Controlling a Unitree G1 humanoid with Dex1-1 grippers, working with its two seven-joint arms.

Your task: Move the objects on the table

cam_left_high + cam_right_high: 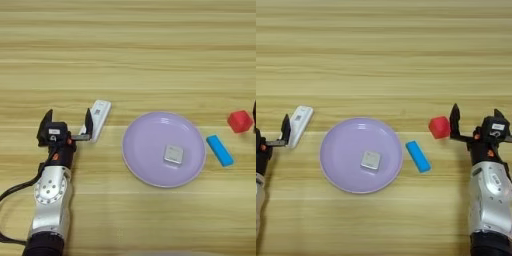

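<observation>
Left gripper (67, 127): at the lower left of the frame we see its two black fingers spread apart and holding nothing; the right-hand finger sits just beside the lower end of the bar, which we judge puts it within reach of that end.
Long white remote-like bar with a grey mark (99, 117): it lies tilted on the light wooden tabletop (150, 50), left of centre, upper end leaning right; flat and narrow, it looks easy to pinch across its width.
Large lilac round plate (145, 135): centre of the frame, flat on the wood.
Small silver-grey square block (173, 154): it rests inside the plate, right of its middle, corners slightly turned.
Small blue oblong block (220, 150): just right of the plate, lying at a slant.
Small red cube (439, 127): right of centre, on bare wood.
Right gripper (476, 120): lower right, fingers open and empty, the left finger just beside the cube; we judge it placed near the cube for a grasp.
</observation>
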